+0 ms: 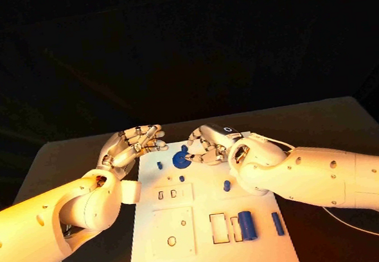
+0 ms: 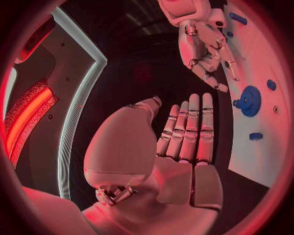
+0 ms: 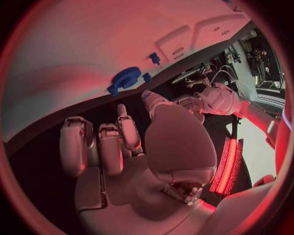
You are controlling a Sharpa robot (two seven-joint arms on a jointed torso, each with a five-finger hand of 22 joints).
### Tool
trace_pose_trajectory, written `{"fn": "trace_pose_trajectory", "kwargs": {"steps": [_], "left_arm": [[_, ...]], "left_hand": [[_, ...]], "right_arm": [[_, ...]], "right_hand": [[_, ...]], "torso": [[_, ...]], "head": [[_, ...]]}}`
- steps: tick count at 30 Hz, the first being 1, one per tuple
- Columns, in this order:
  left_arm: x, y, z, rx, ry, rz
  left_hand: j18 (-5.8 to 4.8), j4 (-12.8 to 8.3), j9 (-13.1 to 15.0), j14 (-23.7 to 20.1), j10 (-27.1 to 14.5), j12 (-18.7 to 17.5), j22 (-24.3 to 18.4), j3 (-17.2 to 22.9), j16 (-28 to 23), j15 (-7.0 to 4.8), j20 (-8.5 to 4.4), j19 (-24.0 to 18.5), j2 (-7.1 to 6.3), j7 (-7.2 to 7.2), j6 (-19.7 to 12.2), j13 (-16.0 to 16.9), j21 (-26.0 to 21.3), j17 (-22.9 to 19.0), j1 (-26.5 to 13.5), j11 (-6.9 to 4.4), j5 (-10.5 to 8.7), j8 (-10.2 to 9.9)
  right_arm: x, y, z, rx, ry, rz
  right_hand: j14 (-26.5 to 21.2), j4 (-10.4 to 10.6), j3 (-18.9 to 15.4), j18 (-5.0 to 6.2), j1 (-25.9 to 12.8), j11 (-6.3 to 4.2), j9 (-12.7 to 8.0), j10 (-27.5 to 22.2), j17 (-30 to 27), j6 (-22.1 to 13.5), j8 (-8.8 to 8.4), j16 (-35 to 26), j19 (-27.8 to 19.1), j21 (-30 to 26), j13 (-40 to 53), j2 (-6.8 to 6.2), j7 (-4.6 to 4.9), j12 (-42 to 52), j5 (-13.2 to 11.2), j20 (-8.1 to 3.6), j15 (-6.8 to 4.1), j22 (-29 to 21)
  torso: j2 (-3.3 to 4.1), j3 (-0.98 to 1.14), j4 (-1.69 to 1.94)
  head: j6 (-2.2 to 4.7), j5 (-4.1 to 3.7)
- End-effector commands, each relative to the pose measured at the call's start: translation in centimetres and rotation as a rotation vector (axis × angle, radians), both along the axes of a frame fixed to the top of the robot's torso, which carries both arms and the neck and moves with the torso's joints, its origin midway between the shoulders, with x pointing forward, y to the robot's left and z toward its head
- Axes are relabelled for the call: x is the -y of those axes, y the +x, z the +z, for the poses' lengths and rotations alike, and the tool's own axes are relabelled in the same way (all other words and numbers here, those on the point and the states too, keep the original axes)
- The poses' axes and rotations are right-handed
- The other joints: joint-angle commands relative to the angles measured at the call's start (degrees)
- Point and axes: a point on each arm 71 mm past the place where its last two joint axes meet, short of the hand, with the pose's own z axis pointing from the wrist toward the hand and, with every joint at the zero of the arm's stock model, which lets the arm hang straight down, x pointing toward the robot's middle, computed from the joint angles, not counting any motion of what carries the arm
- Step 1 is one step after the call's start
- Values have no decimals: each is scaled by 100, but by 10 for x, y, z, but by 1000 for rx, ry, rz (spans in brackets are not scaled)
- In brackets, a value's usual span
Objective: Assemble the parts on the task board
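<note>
1. Looking down from the head view, the blue gear (image 1: 182,158) sits at the far end of the task board (image 1: 215,257), between the two hands. The right hand (image 1: 212,144) is just beside it, fingers curled and holding nothing that I can see; the left hand (image 1: 133,144) hovers off the board's far left corner, fingers bent and empty. Two blue pins (image 1: 248,225) lie lengthwise near the front edge.
2. From the left wrist view, the left hand (image 2: 183,132) has its fingers straight and pressed together, holding nothing; the gear (image 2: 250,101) lies beyond the fingertips, on the board.
3. From the right wrist view, the right hand (image 3: 122,147) is loosely curled and empty, the gear (image 3: 125,78) ahead of it with small blue pieces beside it. The right hand looks nearer.
</note>
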Motion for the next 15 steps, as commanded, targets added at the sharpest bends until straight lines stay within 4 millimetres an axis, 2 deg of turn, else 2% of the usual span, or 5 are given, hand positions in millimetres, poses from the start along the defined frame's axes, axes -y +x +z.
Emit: {"fn": "trace_pose_trajectory", "kwargs": {"steps": [1,6,12,13,15], "left_arm": [[-2,1,1,6,-6,-11],[-8,7,-2,4,-1,2],[-11,15,-8,-3,-1,9],[-11,17,-9,-4,-2,11],[-12,19,-11,-8,-3,15]], "left_hand": [[100,6,6,-66,26,-26,6,34,0,-5,0,-65,-67,114,-14,-9,24,6,-9,19,-24,27],[96,5,10,-140,23,-45,-1,47,-40,12,16,-126,-72,118,-26,-9,10,7,-17,27,-25,24],[88,1,18,-262,19,-81,-38,74,-138,46,63,-290,-80,132,-46,-8,-60,2,-29,45,-25,19],[88,1,19,-270,19,-84,-42,77,-146,49,67,-305,-80,133,-47,-8,-68,1,-30,46,-25,19],[87,0,20,-275,19,-86,-45,78,-151,51,70,-313,-80,133,-48,-8,-72,0,-30,47,-25,19]], "right_arm": [[12,-2,12,-33,130,30],[39,-3,22,-127,225,50],[69,-4,24,-206,260,54],[74,-3,23,-215,257,53],[83,-2,22,-227,246,49]], "right_hand": [[485,3,-32,5,57,3,-6,19,1000,12,-25,-9,-70,-93,-20,-17,-8,-10,0,-7,9,475],[382,-39,93,127,337,25,-24,-253,632,-31,-80,-163,-408,-594,-283,57,21,-278,-1,5,25,63],[347,-148,297,185,676,38,-36,-528,503,-57,-123,-233,-577,-880,-589,24,42,-586,-7,14,35,-143],[334,-186,379,198,786,39,-38,-607,464,-64,-134,-254,-614,-943,-675,-13,51,-678,339,10,32,-185],[320,-227,440,212,877,40,-39,-699,422,-57,-140,-277,-657,-1021,-807,-84,52,-803,365,15,37,-237]], "torso": [[-63,-15,-45],[-163,-49,-133],[-321,-118,-212],[-343,-131,-220],[-381,-153,-234]], "head": [[29,18],[71,36],[63,45],[57,36],[46,19]]}}
